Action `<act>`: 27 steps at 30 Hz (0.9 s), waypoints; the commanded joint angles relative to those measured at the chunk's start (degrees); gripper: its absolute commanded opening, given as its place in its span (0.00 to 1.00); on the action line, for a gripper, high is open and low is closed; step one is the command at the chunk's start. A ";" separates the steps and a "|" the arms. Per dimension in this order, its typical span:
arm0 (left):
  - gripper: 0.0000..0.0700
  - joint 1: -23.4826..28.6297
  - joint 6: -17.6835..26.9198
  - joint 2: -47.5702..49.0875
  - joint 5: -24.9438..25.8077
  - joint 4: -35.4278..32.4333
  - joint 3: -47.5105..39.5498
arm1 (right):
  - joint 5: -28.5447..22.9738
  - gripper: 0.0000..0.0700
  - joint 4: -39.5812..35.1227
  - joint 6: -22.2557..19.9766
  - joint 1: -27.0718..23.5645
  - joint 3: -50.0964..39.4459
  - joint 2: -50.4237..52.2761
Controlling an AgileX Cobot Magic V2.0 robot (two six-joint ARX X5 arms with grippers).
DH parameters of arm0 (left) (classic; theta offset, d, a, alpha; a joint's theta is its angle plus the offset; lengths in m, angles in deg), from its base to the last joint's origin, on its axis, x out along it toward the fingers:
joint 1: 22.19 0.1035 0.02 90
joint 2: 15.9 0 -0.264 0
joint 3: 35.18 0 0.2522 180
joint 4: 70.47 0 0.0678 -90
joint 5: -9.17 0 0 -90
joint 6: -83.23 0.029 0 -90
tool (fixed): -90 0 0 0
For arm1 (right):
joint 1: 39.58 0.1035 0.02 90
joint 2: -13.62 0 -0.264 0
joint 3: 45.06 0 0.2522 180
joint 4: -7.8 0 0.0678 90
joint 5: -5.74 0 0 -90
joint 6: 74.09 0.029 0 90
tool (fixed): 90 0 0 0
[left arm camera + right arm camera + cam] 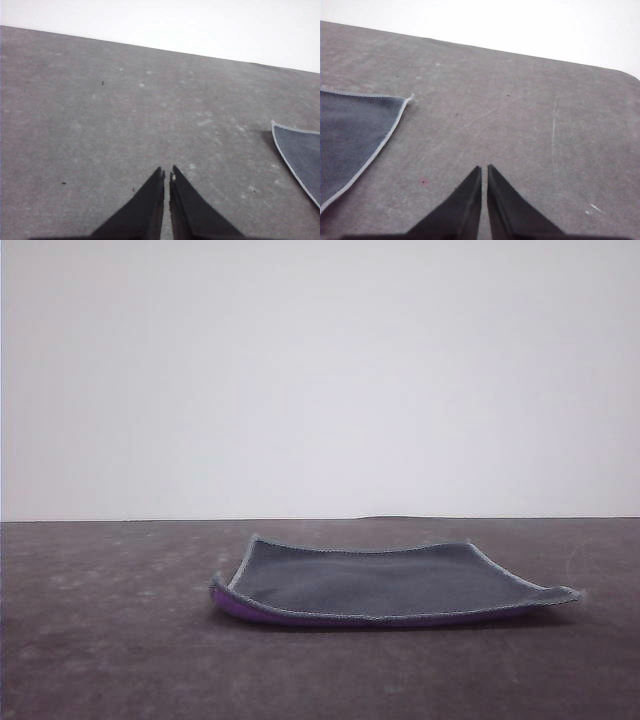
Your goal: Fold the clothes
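The clothes point(380, 583) are one small square cloth lying flat on the dark table, grey face up, with a purple underside peeking out along its near left edge. One corner of the clothes point(302, 155) reaches into the left wrist view, well off to the side of my left gripper point(167, 174), which is shut and empty above bare table. The right wrist view has another corner of the clothes point(355, 130) lying apart from my right gripper point(484, 168), also shut with nothing in it.
The grey table point(100, 640) spreads around the cloth, with light scuffs and specks. Its far edge meets a plain white wall point(320, 380). A rounded table corner point(632, 75) appears in the right wrist view.
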 commanded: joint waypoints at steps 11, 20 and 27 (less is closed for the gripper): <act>0.01 -0.04 -0.04 0.02 -0.13 0.33 -1.14 | -0.13 0.02 -0.68 0.55 -0.07 -0.28 0.13; 0.01 -0.04 -0.02 0.02 -0.13 0.39 -1.14 | 0.61 0.02 -0.59 3.74 -0.02 -0.28 0.13; 0.01 -0.05 -0.11 0.02 -0.09 0.30 -1.10 | 0.43 0.02 -0.61 8.78 -0.02 -0.23 0.13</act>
